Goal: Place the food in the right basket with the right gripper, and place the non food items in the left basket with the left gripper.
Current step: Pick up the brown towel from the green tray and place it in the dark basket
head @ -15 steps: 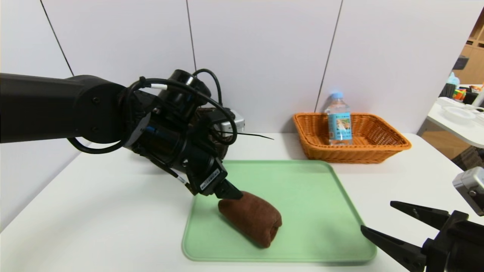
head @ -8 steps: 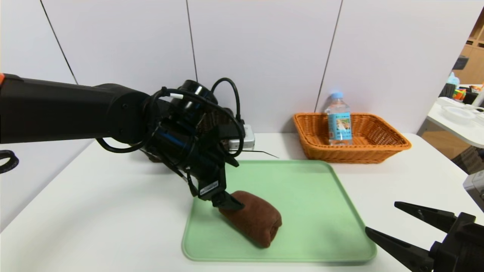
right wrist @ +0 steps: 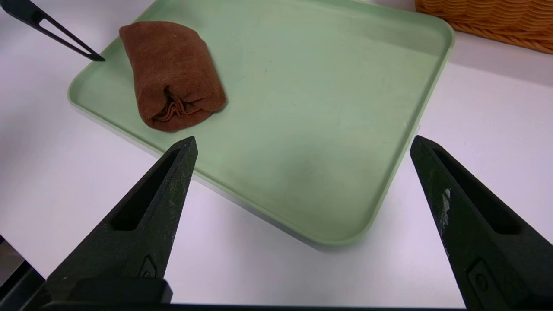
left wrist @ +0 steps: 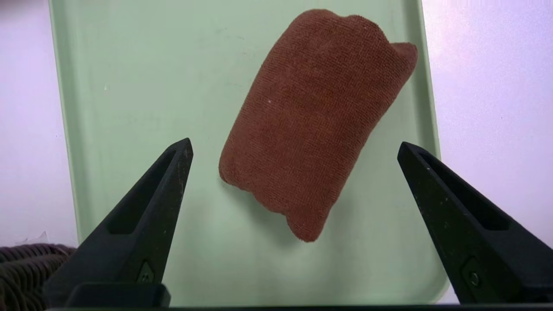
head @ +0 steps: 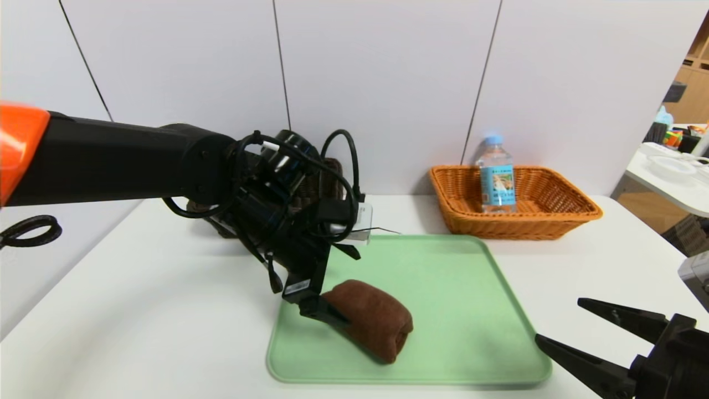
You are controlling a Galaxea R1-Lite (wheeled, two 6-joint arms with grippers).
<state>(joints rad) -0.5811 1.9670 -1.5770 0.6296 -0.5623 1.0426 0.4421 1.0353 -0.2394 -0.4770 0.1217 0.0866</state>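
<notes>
Towel on tray, left gripper spread over it, nothing held.

Nearest, the right gripper (head: 576, 327) is seen at the table's (head: 138, 310) near right edge, its jaws wide apart and empty. A green tray (head: 471, 310) is laid mid-table; only a rolled brown towel (head: 371, 318) is contained in it, toward its left near corner. The left gripper (left wrist: 293, 149) is hung over the towel, jaws spread to either side of it, with no contact shown. Farther back, an upright water bottle (head: 496, 177) is held in the orange right basket (head: 554, 213). The dark left basket (head: 318, 185) is mostly hidden behind the left arm; its contents cannot be told.
</notes>
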